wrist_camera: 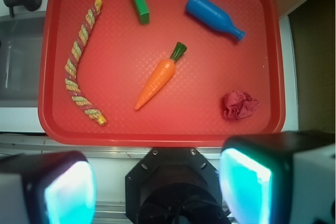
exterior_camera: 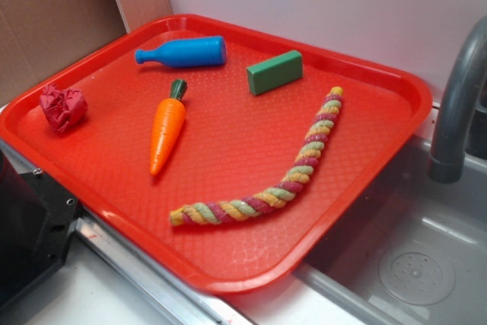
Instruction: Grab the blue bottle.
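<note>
Plastic toys lie scattered over a red tray (exterior_camera: 68, 159), and I place everything else against that tray. The blue bottle (exterior_camera: 185, 52) lies on its side near the tray's far rim, by the back wall, with its narrow neck pointing toward the corner where a cardboard panel stands. Toward the tray's middle rests a toy carrot (exterior_camera: 167, 133), green stem aimed at the bottle, the two near each other but apart. A green block (exterior_camera: 275, 72) sits just beside the bottle's flat base end, also apart from it. A crumpled red cloth (exterior_camera: 62, 106) sits against the tray's left rim, and a braided rope (exterior_camera: 280, 175) curves along the side nearest the sink.

In the wrist view the gripper (wrist_camera: 157, 187) hangs off the tray's near edge, well apart from the bottle, its two pale pads (wrist_camera: 245, 187) spread wide with nothing between them.

From where I stand, the risks look plain. The bottle is round and lying down, so a closing pinch that lands off-centre, or along the tapering neck, could squirt it out or set it rolling toward the rim. Coming down too close to the base end could also nudge the green block, and a low approach across the middle could clip the carrot.
</note>
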You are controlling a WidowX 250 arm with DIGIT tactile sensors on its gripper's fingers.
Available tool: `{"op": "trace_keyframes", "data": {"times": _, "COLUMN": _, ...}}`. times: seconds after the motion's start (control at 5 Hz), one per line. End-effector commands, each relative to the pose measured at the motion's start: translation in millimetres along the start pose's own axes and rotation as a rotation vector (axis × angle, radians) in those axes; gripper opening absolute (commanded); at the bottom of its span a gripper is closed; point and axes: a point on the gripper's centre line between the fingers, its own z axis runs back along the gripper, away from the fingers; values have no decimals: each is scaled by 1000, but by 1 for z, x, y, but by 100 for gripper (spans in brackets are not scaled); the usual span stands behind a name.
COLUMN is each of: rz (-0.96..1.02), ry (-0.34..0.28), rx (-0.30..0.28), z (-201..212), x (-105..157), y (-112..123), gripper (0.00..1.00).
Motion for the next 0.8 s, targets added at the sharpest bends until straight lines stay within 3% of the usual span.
{"op": "trace_keyframes", "data": {"times": 0.0, "rz": 0, "ry": 0, "rx": 0, "z": 0, "x": 0, "y": 0, "gripper": 100}}
{"op": "trace_keyframes", "data": {"times": 0.4, "rz": 65, "ry": 25, "rx": -52, "z": -13, "x": 98, "y": 11, "gripper": 100}}
{"op": "trace_keyframes", "data": {"times": 0.6, "rz": 9, "ry": 36, "rx": -17, "z": -21, "x": 148, "y": 15, "gripper": 100}}
